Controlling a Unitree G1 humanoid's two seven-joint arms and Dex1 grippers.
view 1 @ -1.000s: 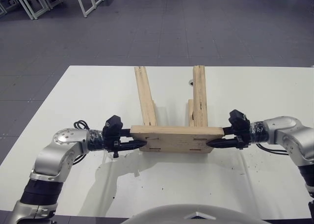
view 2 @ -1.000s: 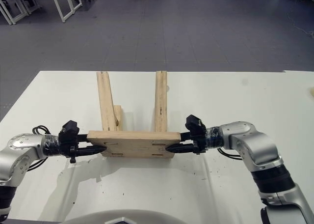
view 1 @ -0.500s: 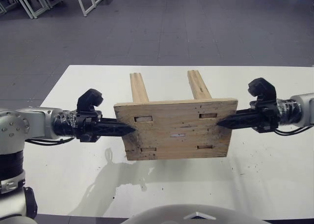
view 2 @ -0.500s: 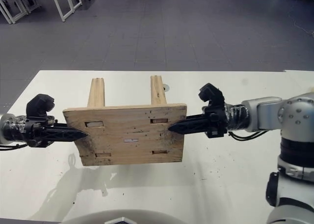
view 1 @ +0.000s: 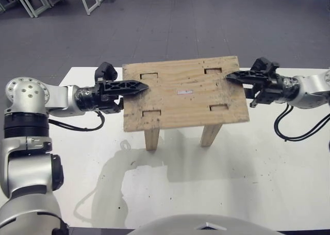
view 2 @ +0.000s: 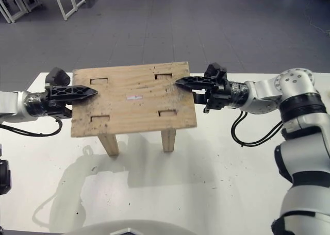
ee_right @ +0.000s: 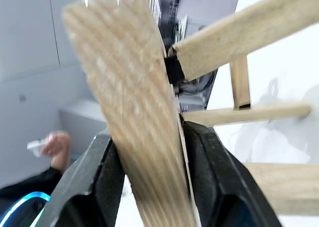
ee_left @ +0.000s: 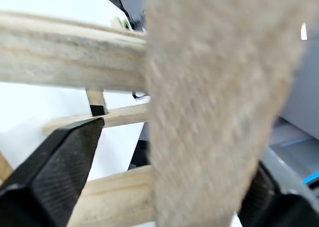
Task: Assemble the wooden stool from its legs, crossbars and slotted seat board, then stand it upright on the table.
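Count from my end: one stool, standing seat-up over the white table [view 1: 258, 188]. There's one seat board [view 1: 185, 93] with four slots [view 1: 149, 75] in its top, and two legs [view 1: 152, 137] poking out under the near edge in the head views. I can't tell if the feet are actually touching the table. Looking under the board from the right wrist, I can see one short crossbar [ee_right: 240, 82] joining two legs; I can't count any others.

Two grippers, one at each end of the board. The left gripper [view 1: 142, 88] is open around the left edge, one finger on top and the other underneath. The right gripper [view 1: 232, 78] is clamped on the right edge, with its fingers [ee_right: 214, 177] tight against both faces of the wood. Only the right one is barely open, just the board's thickness; the left is opening.
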